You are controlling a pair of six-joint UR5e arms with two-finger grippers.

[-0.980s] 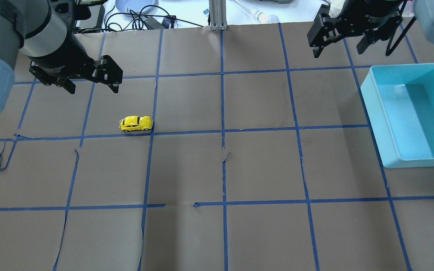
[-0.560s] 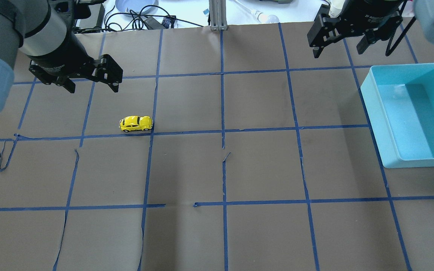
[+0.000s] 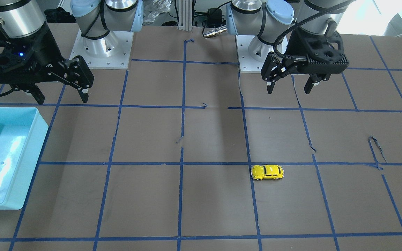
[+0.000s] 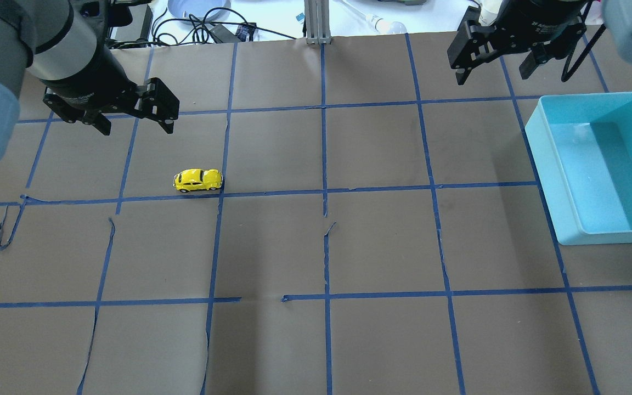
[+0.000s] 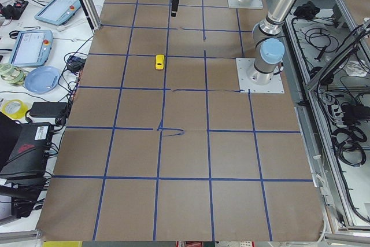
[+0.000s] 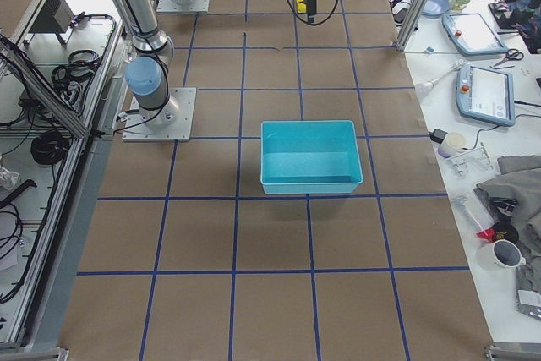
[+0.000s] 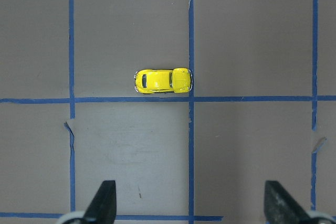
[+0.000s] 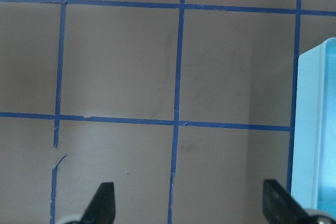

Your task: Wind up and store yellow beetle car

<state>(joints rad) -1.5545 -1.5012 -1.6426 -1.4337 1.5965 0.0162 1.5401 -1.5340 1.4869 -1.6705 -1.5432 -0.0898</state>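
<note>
The yellow beetle car point(image 4: 198, 180) stands on its wheels on the brown table, beside a blue tape line; it also shows in the front view point(image 3: 267, 172), the left side view point(image 5: 159, 62) and the left wrist view point(image 7: 163, 81). My left gripper point(image 4: 136, 125) hangs open and empty above the table, behind and to the left of the car point(image 3: 289, 89). My right gripper point(image 4: 494, 74) is open and empty, high at the far right point(image 3: 60, 98), near the light blue bin point(image 4: 596, 167).
The empty light blue bin point(image 3: 4, 158) sits at the table's right side, also in the right side view point(image 6: 309, 157) and at the right wrist view's edge point(image 8: 317, 129). Loose, peeling blue tape point(image 4: 6, 227) lies on the paper. Cables and devices lie beyond the far edge point(image 4: 206, 27).
The left arm has shifted very slightly; the car, bin and right arm have not moved.
</note>
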